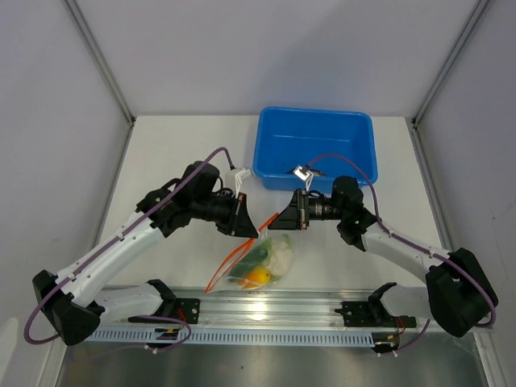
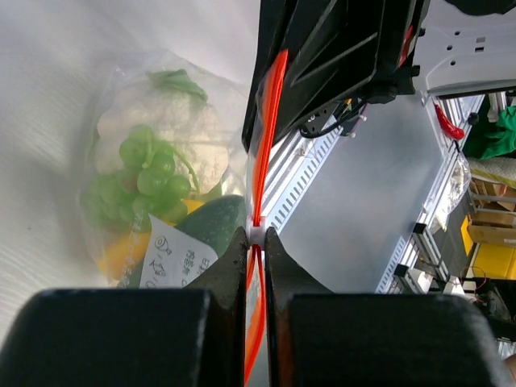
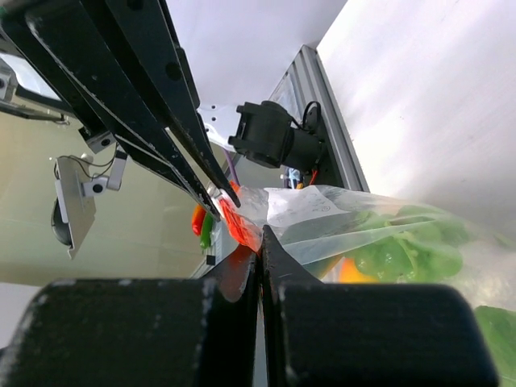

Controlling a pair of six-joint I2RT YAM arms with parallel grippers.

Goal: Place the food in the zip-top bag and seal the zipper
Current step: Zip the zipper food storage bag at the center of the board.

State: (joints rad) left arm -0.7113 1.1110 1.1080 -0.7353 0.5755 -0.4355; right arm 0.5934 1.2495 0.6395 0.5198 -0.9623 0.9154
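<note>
Left gripper point(image 2: 254, 238) and right gripper point(image 3: 260, 240) both clamp the zipper point(image 2: 272, 121).
Zip-top bag point(image 2: 113, 85) between them holds the food point(image 2: 153, 173); the film looks soft and slippery, so grip the stiffer strip.

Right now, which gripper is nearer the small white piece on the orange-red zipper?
Left. The left gripper is shut on the zipper right at the white piece; the right gripper pinches the zipper a little further along.
</note>
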